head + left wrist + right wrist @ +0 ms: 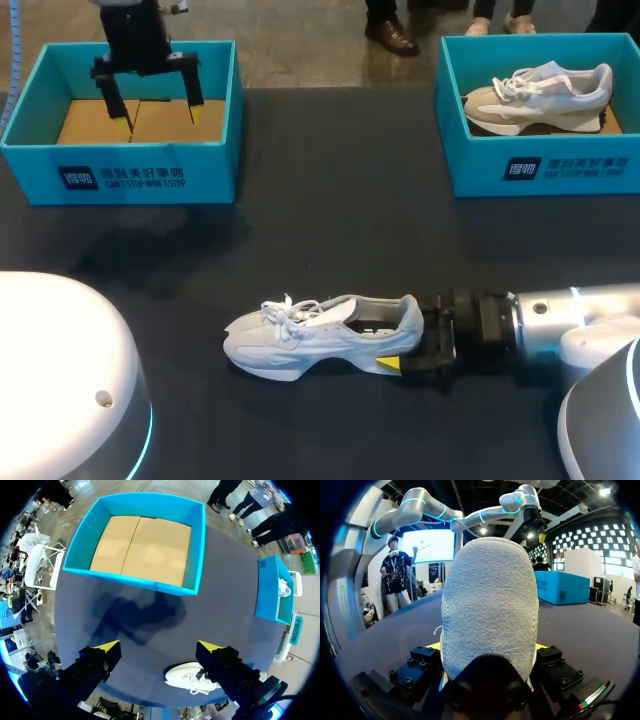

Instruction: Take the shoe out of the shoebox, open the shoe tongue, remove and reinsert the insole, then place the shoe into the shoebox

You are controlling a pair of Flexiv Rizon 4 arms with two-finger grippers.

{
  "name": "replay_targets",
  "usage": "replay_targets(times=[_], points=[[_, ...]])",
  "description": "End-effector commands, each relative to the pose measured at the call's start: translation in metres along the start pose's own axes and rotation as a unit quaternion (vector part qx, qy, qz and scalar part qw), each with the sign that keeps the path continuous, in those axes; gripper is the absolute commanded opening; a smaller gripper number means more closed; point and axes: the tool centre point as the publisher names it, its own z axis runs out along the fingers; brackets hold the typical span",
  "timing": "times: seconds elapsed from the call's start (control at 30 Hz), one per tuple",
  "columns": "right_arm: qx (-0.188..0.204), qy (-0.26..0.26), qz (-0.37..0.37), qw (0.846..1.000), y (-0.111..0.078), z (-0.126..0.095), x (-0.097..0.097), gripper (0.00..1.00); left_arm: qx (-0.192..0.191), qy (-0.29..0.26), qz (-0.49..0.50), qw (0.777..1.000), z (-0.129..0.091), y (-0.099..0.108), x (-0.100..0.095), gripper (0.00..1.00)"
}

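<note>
The pale grey mesh shoe [320,335] lies toe leftward, heel grasped by the right end effector [400,343]. The left end effector [160,120], released, hangs well apart.

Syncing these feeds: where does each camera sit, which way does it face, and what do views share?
Head: above and behind, looking down; left gripper over the mat in front of the empty shoebox, right gripper at the shoe heel.
Left wrist: looks down past its open fingers at that shoebox.
Right wrist: low, looks forward over the shoe heel between its fingers.
All three share the shoe.
</note>
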Motion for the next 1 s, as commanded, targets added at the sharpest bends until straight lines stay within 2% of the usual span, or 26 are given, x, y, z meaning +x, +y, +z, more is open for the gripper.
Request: replay_targets(times=[0.03, 0.13, 0.2, 0.4, 0.63, 0.73, 0.8, 0.87, 0.9, 1.0], points=[[0.002, -0.001, 0.0, 1.0, -0.002, 0.0, 0.0, 0.0, -0.005, 0.007, 0.015, 1.0, -0.003, 0.019, 0.011, 1.0], [0.002, -0.001, 0.0, 1.0, -0.002, 0.0, 0.0, 0.0, -0.02, 0.005, 0.052, 0.998, 0.005, 0.058, 0.028, 1.0], [0.002, -0.001, 0.0, 1.0, -0.002, 0.0, 0.0, 0.0, -0.011, -0.007, 0.062, 0.998, 0.012, 0.08, 0.038, 1.0], [0.002, -0.001, 0.0, 1.0, -0.002, 0.0, 0.0, 0.0, -0.012, -0.02, 0.097, 0.995, 0.022, 0.136, 0.058, 1.0], [0.002, -0.001, 0.0, 1.0, -0.002, 0.0, 0.0, 0.0, -0.023, -0.021, 0.109, 0.994, 0.027, 0.176, 0.071, 1.0], [0.002, -0.001, 0.0, 1.0, -0.002, 0.0, 0.0, 0.0, -0.042, -0.02, 0.111, 0.993, 0.031, 0.193, 0.077, 1.0], [0.002, -0.001, 0.0, 1.0, -0.002, 0.0, 0.0, 0.0, -0.068, -0.017, 0.115, 0.991, 0.032, 0.203, 0.081, 1.0], [0.002, -0.001, 0.0, 1.0, -0.002, 0.0, 0.0, 0.0, -0.08, -0.026, 0.125, 0.989, 0.037, 0.215, 0.089, 1.0], [0.002, -0.001, 0.0, 1.0, -0.002, 0.0, 0.0, 0.0, -0.071, -0.04, 0.141, 0.987, 0.042, 0.224, 0.093, 1.0], [0.002, -0.001, 0.0, 1.0, -0.002, 0.0, 0.0, 0.0, -0.071, -0.04, 0.141, 0.987, 0.042, 0.224, 0.093, 1.0]])
